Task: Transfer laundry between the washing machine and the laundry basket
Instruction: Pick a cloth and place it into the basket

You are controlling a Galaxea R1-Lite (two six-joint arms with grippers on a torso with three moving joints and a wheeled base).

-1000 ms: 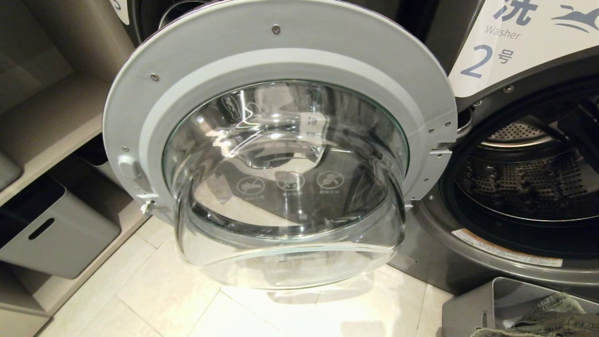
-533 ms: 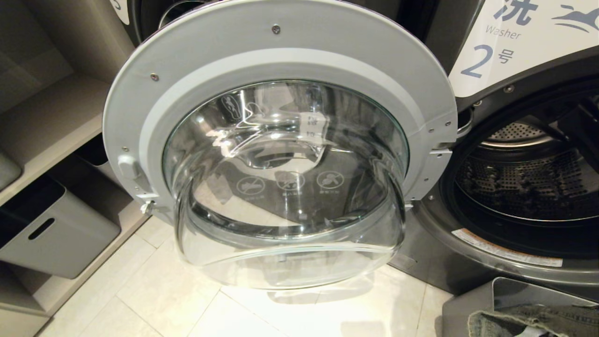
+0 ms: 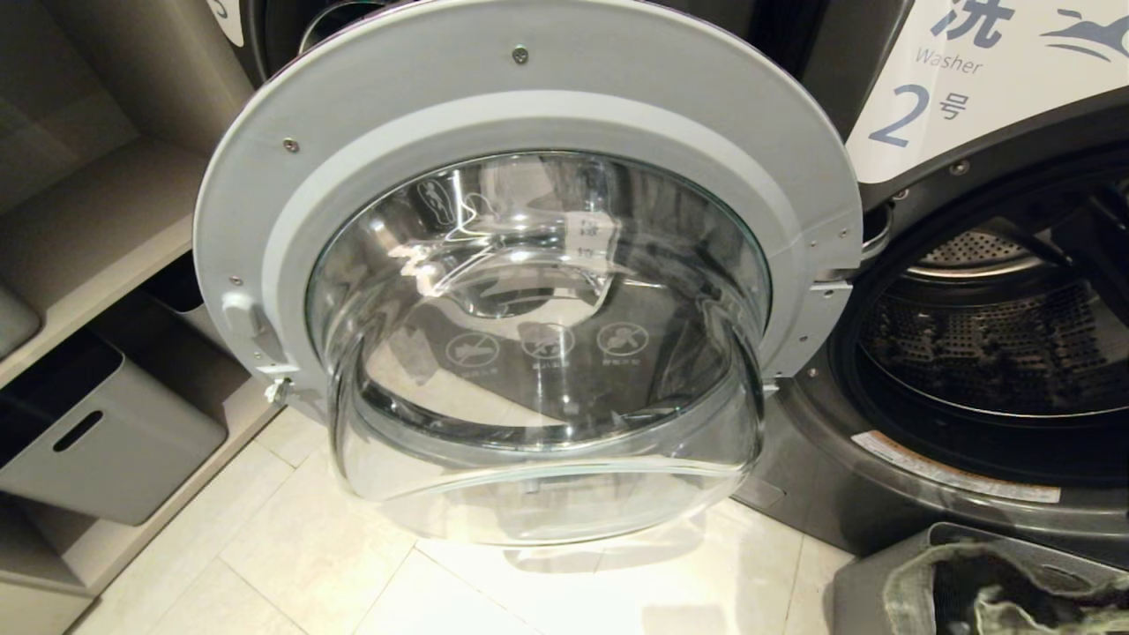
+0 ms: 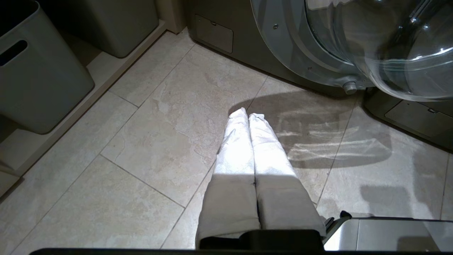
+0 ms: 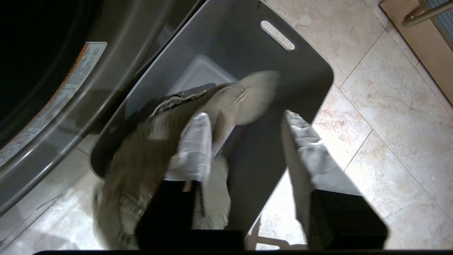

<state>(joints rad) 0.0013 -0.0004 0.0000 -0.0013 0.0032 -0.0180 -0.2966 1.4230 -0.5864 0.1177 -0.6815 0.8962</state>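
The washing machine (image 3: 970,459) marked 2 stands at the right with its round glass door (image 3: 529,115) swung wide open and its drum (image 3: 997,353) showing no cloth. The laundry basket (image 3: 860,591) sits on the floor just below the opening. The grey-green laundry (image 3: 908,582) lies over the basket's rim and inside it. In the right wrist view my right gripper (image 5: 247,118) hangs open above the basket (image 5: 300,71). The laundry (image 5: 244,95), blurred, lies against one finger (image 5: 194,145) and trails down into the basket. My left gripper (image 4: 248,113) is shut and empty, low over the floor tiles.
The open door (image 4: 318,46) juts out over the floor in front of the neighbouring machine. Shelving at the left holds a grey bin (image 3: 115,441) with a slot handle. A wooden edge with a metal bar (image 5: 424,14) lies beyond the basket.
In the head view the laundry has shifted over the basket: bunched at the right corner, then spread across the top, now sagging over the rim and inside.
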